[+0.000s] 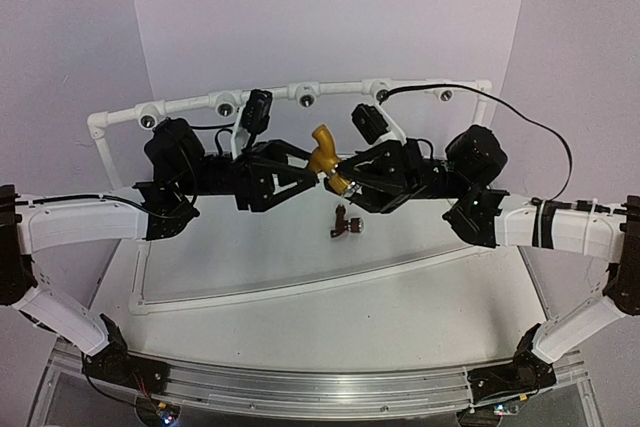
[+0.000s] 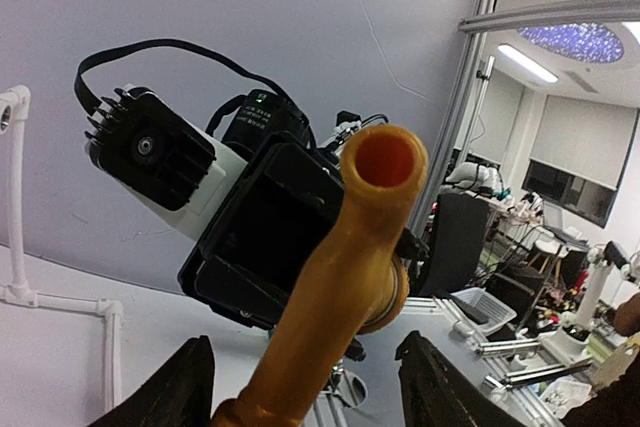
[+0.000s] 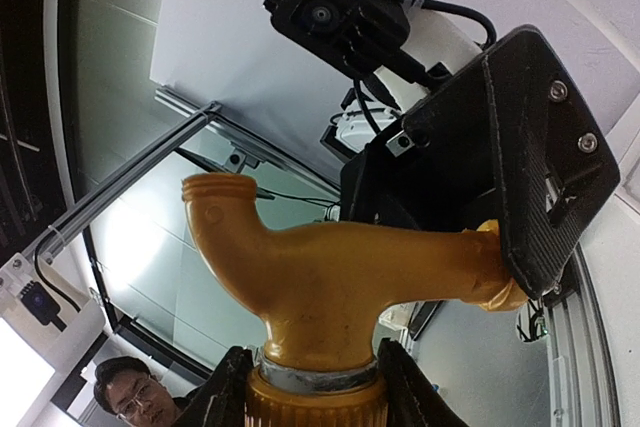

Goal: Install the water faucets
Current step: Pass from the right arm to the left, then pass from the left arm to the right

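Yellow-orange plastic tap-shaped faucet [image 1: 322, 152] hangs above the white desk [image 1: 400, 317], between the two arms. We see the right claw [image 3: 315, 392] clamped on its silvery-ringed base. The left claw [image 2: 310, 392] straddles its stem, jaws parted with gaps either side. Beneath them a dark reddish-brown plastic faucet [image 1: 345, 221] lies on the desk.

Yellow-orange plastic tap-shaped faucet [image 1: 322, 152]: plain amber all over, bore glows red-orange inside, silvery band [image 3: 318, 375] at the base end. Small dark reddish-brown plastic faucet [image 1: 345, 221] sits at 5 o'clock of it. White plastic pipe frame [image 1: 118, 119] at 12 o'clock; its round sockets [image 1: 227, 104] are white with dark holes. Arm links [image 1: 85, 225] white, joints [image 1: 180, 147] black. Matte white tabletop [image 1: 330, 317]. Pale lavender backdrop [image 1: 330, 7], no pattern.
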Available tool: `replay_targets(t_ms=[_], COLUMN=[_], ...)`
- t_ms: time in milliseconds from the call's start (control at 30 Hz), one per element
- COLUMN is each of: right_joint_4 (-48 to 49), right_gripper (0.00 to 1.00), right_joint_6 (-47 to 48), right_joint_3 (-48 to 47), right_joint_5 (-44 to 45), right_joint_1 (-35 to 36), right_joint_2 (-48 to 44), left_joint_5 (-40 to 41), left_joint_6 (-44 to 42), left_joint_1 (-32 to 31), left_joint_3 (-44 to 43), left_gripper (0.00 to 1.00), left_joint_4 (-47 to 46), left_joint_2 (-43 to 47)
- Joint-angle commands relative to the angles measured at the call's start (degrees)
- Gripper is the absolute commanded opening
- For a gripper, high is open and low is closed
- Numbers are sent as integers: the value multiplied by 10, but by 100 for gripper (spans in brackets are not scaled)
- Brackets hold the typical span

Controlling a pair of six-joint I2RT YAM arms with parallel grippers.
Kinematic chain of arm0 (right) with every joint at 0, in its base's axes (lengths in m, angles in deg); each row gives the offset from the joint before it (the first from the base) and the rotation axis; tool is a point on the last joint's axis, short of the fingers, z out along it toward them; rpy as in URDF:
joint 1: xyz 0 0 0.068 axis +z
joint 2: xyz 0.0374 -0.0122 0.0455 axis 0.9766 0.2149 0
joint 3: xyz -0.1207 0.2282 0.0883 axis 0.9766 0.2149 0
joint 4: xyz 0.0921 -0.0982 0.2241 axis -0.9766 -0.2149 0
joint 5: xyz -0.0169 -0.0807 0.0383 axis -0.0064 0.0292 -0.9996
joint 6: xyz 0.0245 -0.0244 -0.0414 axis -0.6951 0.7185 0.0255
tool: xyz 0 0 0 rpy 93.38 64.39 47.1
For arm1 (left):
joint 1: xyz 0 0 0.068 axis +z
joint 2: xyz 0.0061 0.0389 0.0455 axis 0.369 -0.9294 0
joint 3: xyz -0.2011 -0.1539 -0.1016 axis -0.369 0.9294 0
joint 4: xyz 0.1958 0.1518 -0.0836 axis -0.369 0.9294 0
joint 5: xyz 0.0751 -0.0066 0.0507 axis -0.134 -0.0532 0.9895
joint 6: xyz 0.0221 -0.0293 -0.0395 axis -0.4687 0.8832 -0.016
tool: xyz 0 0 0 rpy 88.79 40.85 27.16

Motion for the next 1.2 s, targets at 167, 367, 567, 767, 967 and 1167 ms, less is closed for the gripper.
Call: replay_targets(t_ms=[167, 367, 567, 767, 967, 1167], right_joint_4=[-44, -639, -727, -804, -820, -815], right_gripper=[0, 71, 88, 66, 63, 53], right_joint_6=[68, 512, 614, 633, 638, 629], right_joint_3=[-12, -100, -134, -242, -276, -293], right_joint_5=[1, 230, 316, 252, 206, 178], right_joint_1=[5, 5, 5, 5, 5, 13], right_joint_2=[-19, -121, -151, -46, 12, 51], left_joint_5=[1, 41, 83, 91, 88, 75], left_joint_6=[4, -73, -156, -169, -169, -171], left_joint_1=[-3, 2, 2, 2, 2, 1], left_joint_3=[0, 14, -20, -40, -40, -45], left_gripper=[1, 0, 0, 0, 0, 0], left_joint_4=[-27, 157, 351, 391, 399, 406], left_joint_2=[17, 62, 79, 68, 67, 52])
